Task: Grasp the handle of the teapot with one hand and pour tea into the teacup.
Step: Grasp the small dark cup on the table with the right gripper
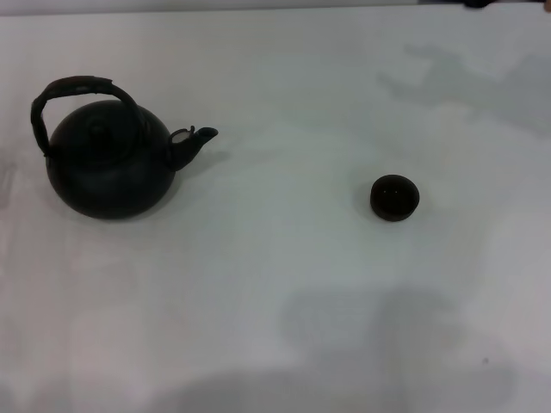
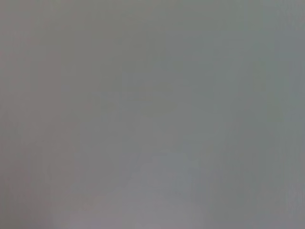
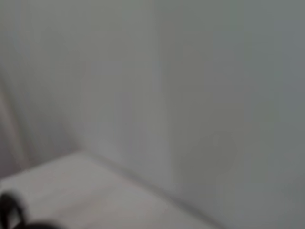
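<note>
In the head view a large round black teapot [image 1: 108, 166] stands upright on the white table at the left, its short spout [image 1: 196, 140] pointing right. Its arched, rough dark handle [image 1: 73, 93] rises over the knobbed lid. The tiny black teacup [image 1: 394, 197] sits upright to the right of the middle, well apart from the teapot. Neither gripper shows in the head view. The left wrist view holds only a plain grey surface. The right wrist view shows grey surface and a dark shape at one corner that I cannot identify.
The white table [image 1: 275, 284] spreads wide around both objects, with soft shadows across its near part and far right. A dark edge shows at the table's far right corner [image 1: 491, 3].
</note>
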Motion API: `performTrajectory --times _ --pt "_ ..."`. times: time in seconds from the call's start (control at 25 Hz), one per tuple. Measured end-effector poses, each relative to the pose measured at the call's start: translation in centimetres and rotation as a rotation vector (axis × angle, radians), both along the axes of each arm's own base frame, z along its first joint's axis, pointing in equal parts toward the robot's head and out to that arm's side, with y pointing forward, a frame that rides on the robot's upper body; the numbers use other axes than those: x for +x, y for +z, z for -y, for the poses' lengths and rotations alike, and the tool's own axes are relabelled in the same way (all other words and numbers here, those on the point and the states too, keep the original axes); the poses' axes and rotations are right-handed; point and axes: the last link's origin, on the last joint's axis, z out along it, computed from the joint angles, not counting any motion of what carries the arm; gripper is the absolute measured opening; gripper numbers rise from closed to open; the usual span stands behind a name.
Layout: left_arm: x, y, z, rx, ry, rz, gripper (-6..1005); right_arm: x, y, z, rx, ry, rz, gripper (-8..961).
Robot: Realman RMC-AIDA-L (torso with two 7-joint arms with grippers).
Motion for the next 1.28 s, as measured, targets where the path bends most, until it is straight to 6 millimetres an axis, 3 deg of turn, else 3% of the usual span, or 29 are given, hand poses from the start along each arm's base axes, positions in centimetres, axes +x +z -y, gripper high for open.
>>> performTrajectory --times 0.04,0.12,0.28,0.52,0.92,1.16,1.28 --pt "0.0 0.0 0.0 0.0 0.0 -0.001 875 0.0 0.0 0.0 0.0 0.0 0.0 828" --pt "-0.1 0.1 0.0 0.001 0.005 -0.001 875 -2.3 -1.5 1.0 -0.139 0.06 0.179 828" --pt "-0.2 0.1 -0.1 0.004 0.009 0.001 875 -4.7 -4.1 2.3 -0.236 0.103 0.402 828" --pt "-0.2 0.2 0.0 0.005 0.013 0.0 875 -8.7 -8.2 4.6 -0.373 0.187 0.575 829" --pt "-0.3 0.2 0.0 0.006 0.013 -0.002 876 -11.1 -13.3 6.2 -0.401 0.24 0.867 828" --pt "-0.3 0.3 0.0 0.006 0.012 -0.005 876 -11.0 -15.0 5.7 -0.397 0.234 0.97 828" --pt "-0.3 0.3 0.0 0.006 0.012 -0.005 876 -9.7 -15.7 4.9 -0.411 0.184 1.014 828"
